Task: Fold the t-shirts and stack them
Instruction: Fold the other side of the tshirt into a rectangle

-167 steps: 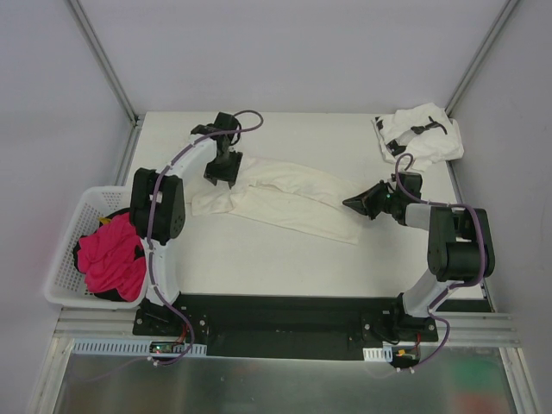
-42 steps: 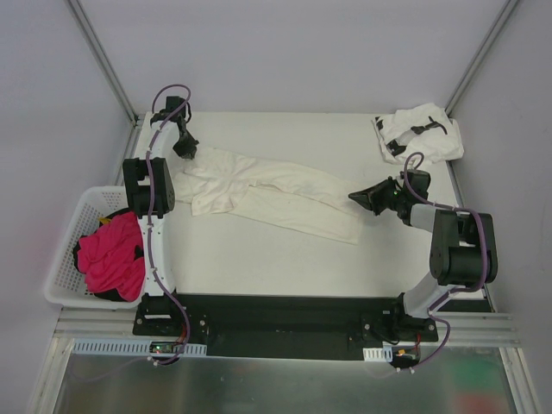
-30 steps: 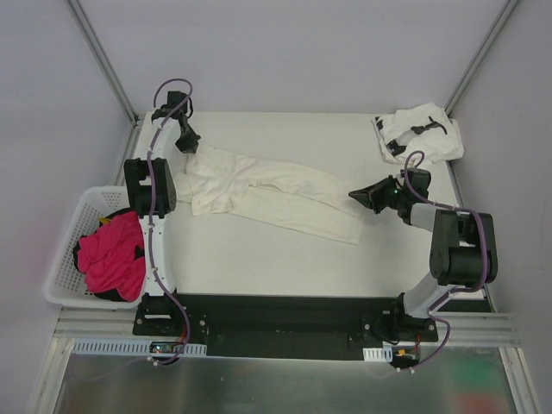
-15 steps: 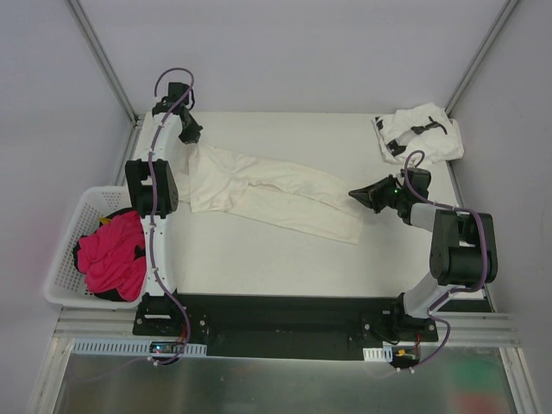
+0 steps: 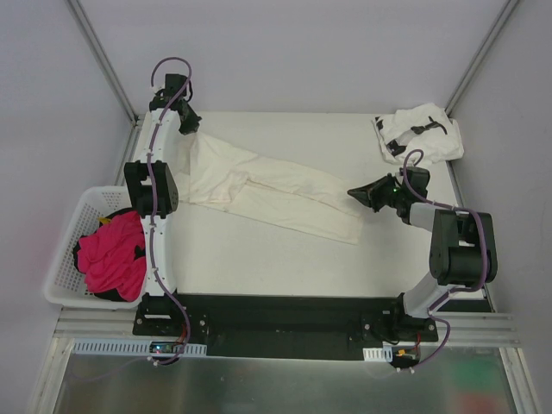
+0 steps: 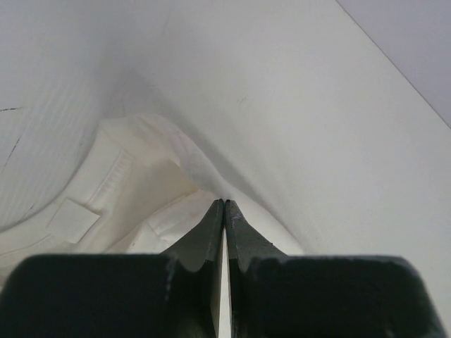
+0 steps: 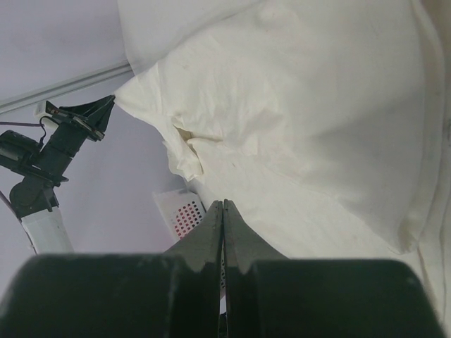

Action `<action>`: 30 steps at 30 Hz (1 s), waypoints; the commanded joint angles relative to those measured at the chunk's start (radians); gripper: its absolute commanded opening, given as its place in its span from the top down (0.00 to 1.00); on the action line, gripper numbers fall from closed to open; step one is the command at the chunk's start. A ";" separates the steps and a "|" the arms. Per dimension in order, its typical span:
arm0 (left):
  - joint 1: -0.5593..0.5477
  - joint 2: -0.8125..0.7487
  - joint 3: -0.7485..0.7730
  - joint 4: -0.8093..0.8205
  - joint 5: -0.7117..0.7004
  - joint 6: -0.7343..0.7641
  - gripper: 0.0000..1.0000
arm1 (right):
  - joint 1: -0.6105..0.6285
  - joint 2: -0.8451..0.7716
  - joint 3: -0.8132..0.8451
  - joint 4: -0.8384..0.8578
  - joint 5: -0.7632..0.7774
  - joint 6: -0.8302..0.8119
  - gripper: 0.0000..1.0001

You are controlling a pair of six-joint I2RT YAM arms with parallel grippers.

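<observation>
Across the worktop (image 5: 285, 259), far left to mid right: cream-white t-shirt (image 5: 267, 185), drawn out for spreading, no fold made yet; printed t-shirt (image 5: 418, 134) crumpled far right. Pressed together: left pincer, pinching an edge of it; right pincer, empty. Next, probably: lay it flat, evenly tensioned.

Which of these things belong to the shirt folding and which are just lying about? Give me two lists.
Job: cream-white t-shirt, held by the left gripper only, the right gripper shut and empty; printed white t-shirt, crumpled at the far right corner.
Lying about: white basket; pink cloth inside it.
</observation>
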 commanded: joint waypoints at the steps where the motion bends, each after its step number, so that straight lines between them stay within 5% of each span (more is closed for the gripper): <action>1: -0.003 -0.027 0.050 0.001 -0.023 0.004 1.00 | 0.007 0.000 0.040 0.044 -0.013 0.011 0.99; 11: -0.003 0.010 0.061 0.036 0.035 -0.002 0.95 | 0.007 -0.010 0.037 0.043 -0.015 0.014 0.99; 16: -0.003 -0.004 0.007 0.061 0.061 0.013 0.39 | -0.002 -0.032 0.025 0.032 -0.019 0.009 0.99; 17: -0.003 -0.009 0.002 0.062 0.066 0.019 0.21 | -0.004 -0.036 0.022 0.030 -0.018 0.008 0.99; 20: -0.003 -0.015 -0.008 0.064 0.070 0.024 0.09 | -0.013 -0.053 0.011 0.020 -0.015 0.000 0.99; 30: -0.003 -0.059 -0.080 0.101 0.121 0.012 0.09 | -0.015 -0.044 0.014 0.023 -0.015 -0.001 0.99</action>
